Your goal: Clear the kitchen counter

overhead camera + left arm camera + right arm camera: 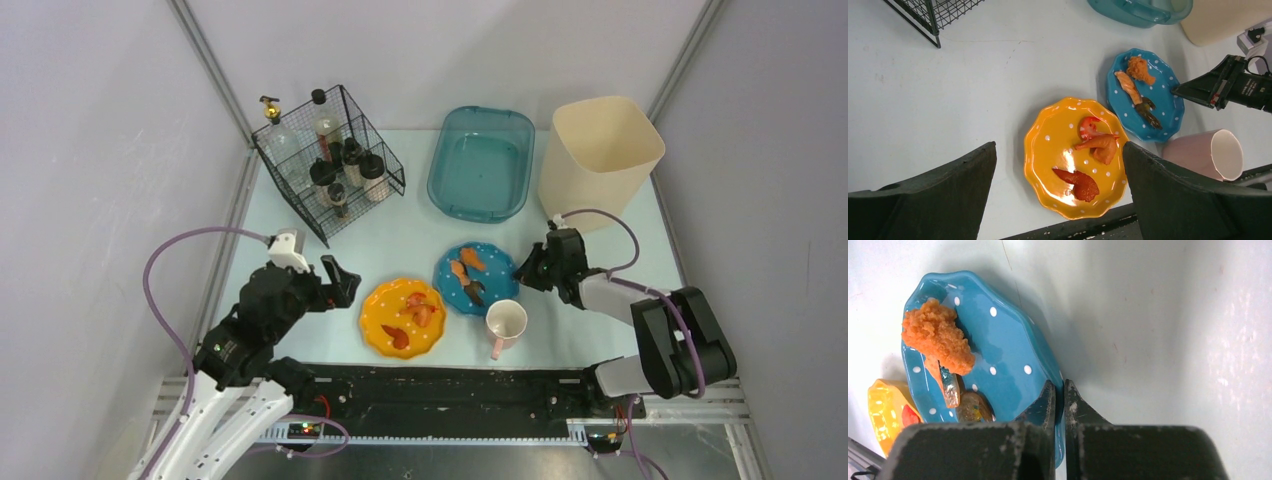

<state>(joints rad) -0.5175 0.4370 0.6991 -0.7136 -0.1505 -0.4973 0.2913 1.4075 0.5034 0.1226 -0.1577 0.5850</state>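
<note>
The pale mint desk (420, 235) spreads beneath both arms, carrying everything. The right hand (520, 272) is low at the desk's right-centre, its fingers (1048, 402) clenched on the right rim of the blue plate (1008, 347), which holds food. The left hand (343, 283) hovers above the desk's left-centre, released, fingers (948, 195) wide apart and grasping nothing, with the orange plate (1043, 155) below between them. A pink mug (506, 325) lies near the desk's front edge, just beside both plates.
</note>
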